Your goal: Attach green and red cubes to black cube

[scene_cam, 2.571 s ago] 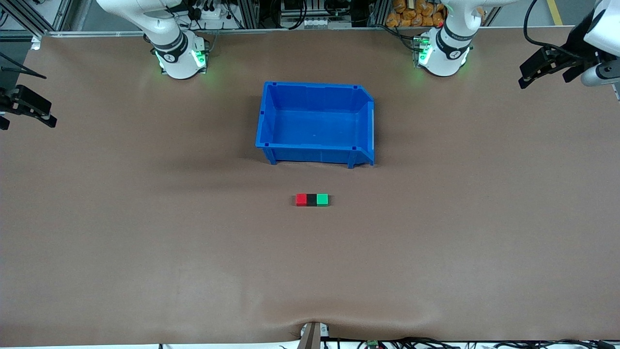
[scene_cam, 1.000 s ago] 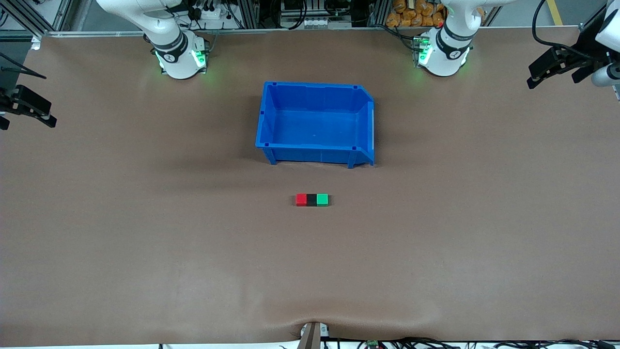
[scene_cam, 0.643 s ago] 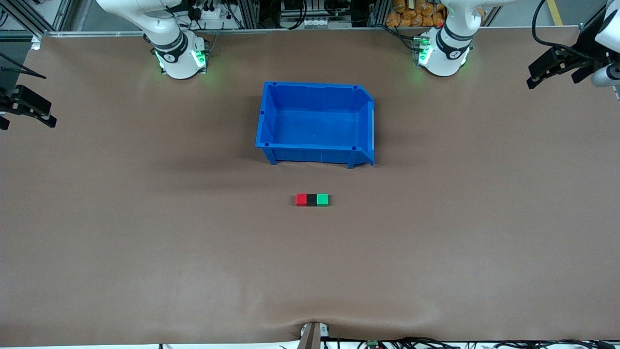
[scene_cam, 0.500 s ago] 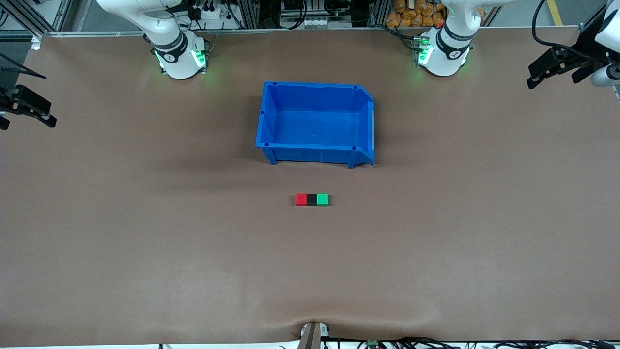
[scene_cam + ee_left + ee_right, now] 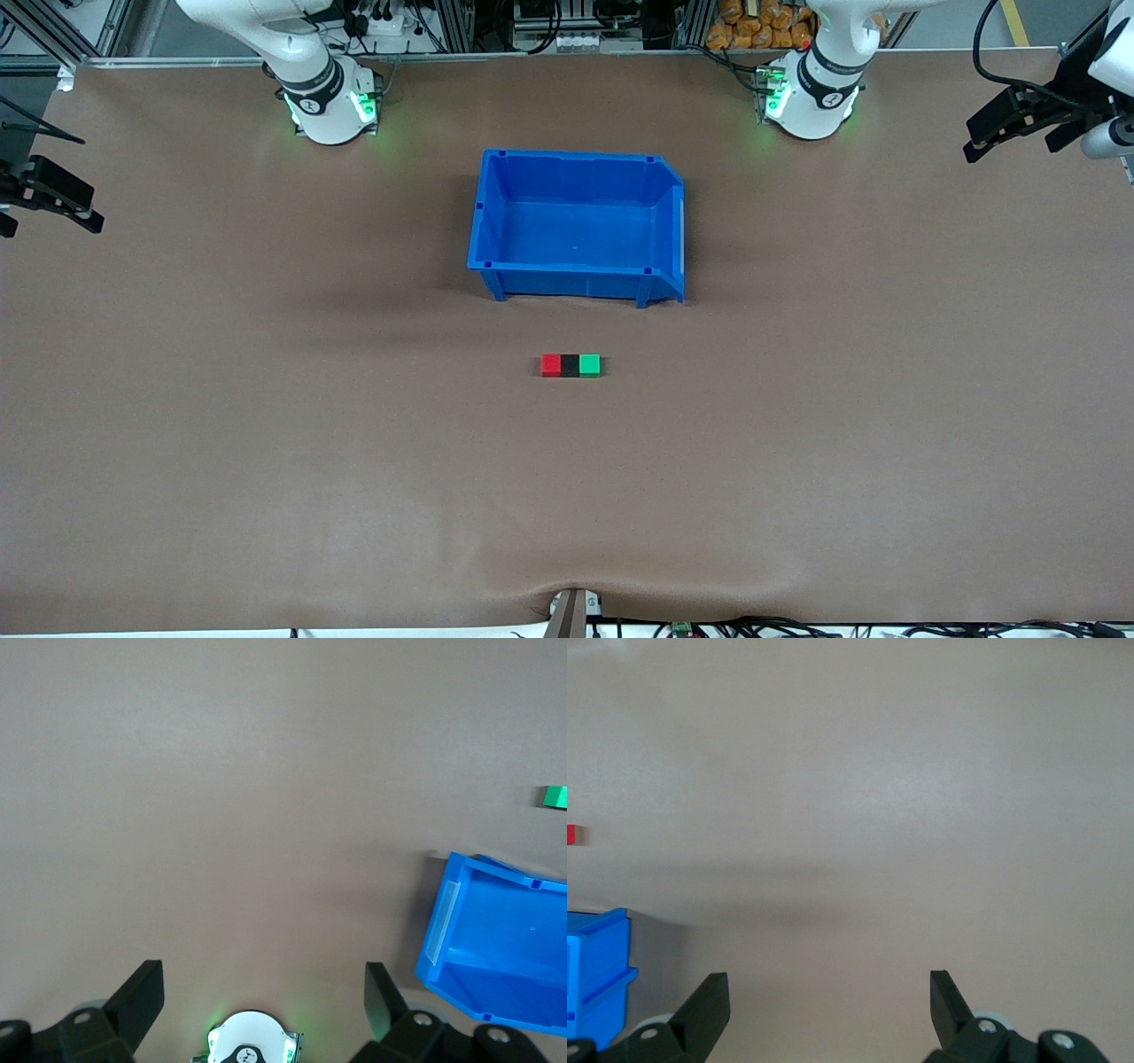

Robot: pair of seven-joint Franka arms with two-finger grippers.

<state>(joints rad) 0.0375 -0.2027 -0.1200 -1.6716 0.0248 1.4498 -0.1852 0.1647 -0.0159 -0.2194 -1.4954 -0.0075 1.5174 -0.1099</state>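
Note:
The red cube point(image 5: 551, 364), the black cube point(image 5: 570, 365) and the green cube point(image 5: 590, 364) sit in one touching row on the table, black in the middle, nearer to the front camera than the blue bin. The green cube also shows in the left wrist view point(image 5: 555, 796), the red cube in the right wrist view point(image 5: 570, 834). My left gripper point(image 5: 1005, 124) is open and empty, raised at the left arm's end of the table. My right gripper point(image 5: 44, 204) is open and empty, raised at the right arm's end.
An empty blue bin point(image 5: 496, 217) stands mid-table between the arm bases and the cubes; it also shows in the left wrist view point(image 5: 461, 930) and the right wrist view point(image 5: 594, 966). The brown mat's edge bulges at a clamp point(image 5: 571, 611) nearest the front camera.
My left gripper has drawn slightly farther toward its end of the table since the earliest frame. The cubes and my right gripper have not moved.

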